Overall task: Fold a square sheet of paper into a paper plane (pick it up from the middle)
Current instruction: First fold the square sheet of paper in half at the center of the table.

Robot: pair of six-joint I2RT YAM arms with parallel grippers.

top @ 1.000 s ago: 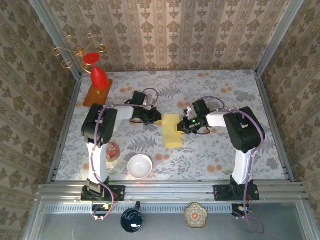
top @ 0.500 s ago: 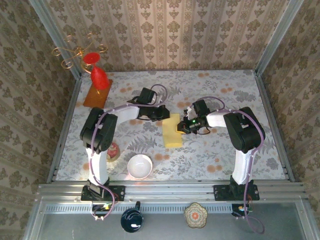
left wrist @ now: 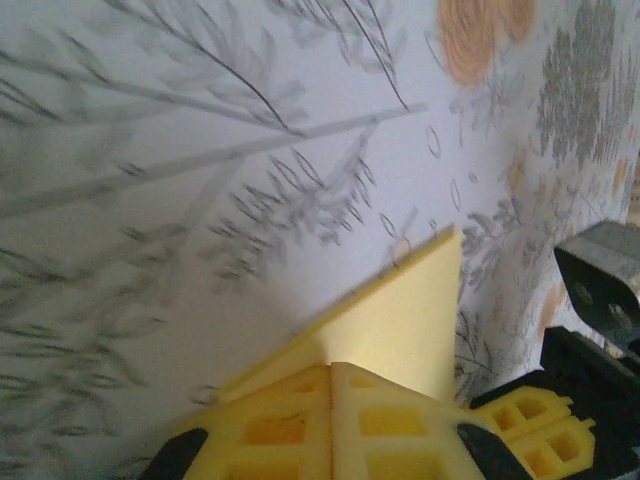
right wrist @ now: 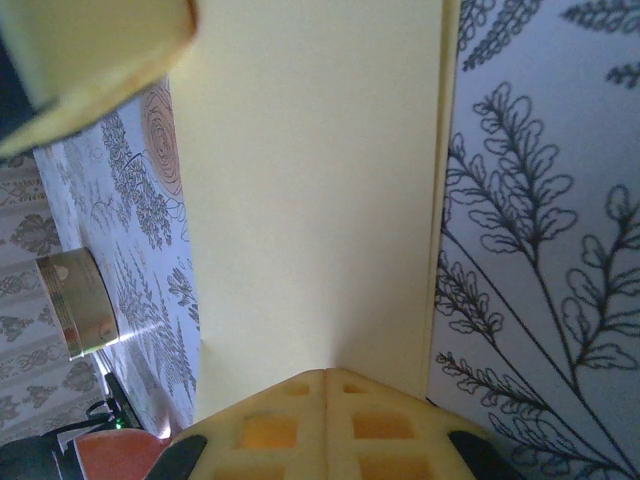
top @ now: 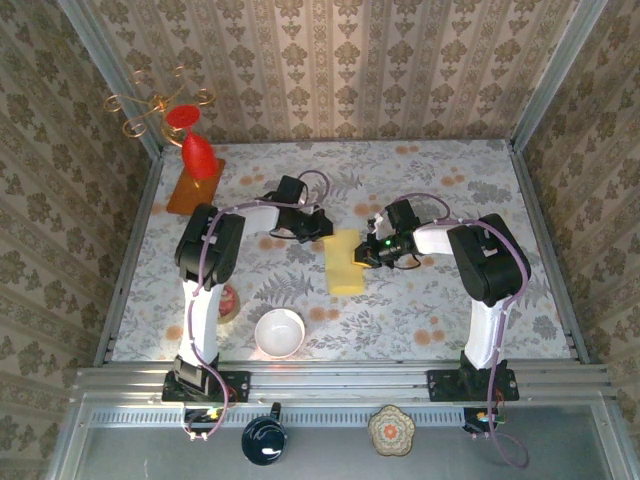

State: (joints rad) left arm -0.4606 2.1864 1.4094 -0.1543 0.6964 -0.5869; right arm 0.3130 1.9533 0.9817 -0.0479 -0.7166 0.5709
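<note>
A thin, pale yellow paper sheet, folded into a long rectangle, lies mid-way on the floral tabletop. The left gripper has its jaws pressed together on the sheet's far left corner, which lies flat. The right gripper has its jaws closed too, pressing on the sheet near its right edge.

Square sheet of paper: thin, matt, smooth, crisp at the fold. Left claw pads: yellow moulded plastic, waffle-gridded, matt. Table: matt floral-print covering. White bowl, front edge: glossy. Frame rails: brushed metal.
</note>
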